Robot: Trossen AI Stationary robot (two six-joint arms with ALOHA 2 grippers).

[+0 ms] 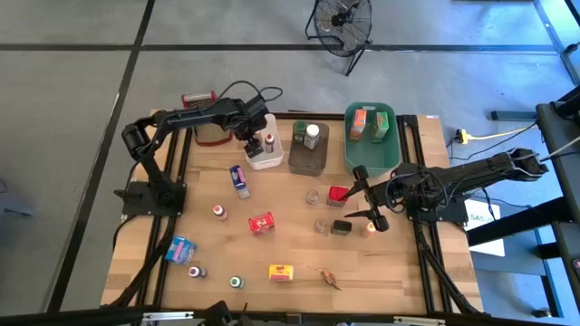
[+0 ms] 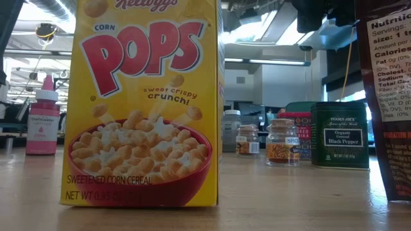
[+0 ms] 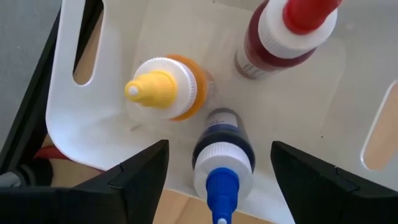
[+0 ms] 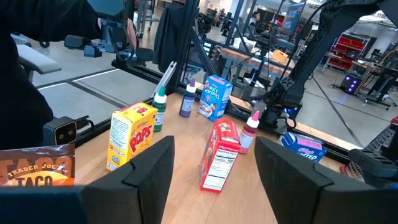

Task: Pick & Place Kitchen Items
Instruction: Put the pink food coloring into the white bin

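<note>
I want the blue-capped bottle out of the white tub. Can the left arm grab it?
Probably yes. The left gripper hangs open right over the white tub, fingers either side of the blue-capped bottle, nothing gripped.

We see a white tub [image 1: 264, 148] at the table's [image 1: 299, 258] eleven o'clock, with three small bottles [image 3: 221, 162] standing inside. At its three o'clock sits a brown tub [image 1: 308, 149], then a green tub [image 1: 372, 136] at one o'clock. Near the centre lie a red box [image 1: 261, 224] and a small jar [image 1: 313, 196]. At six o'clock lies the Corn Pops box [image 1: 281, 272], with a Rice Krispies box [image 1: 180, 249] at its nine o'clock.
</note>
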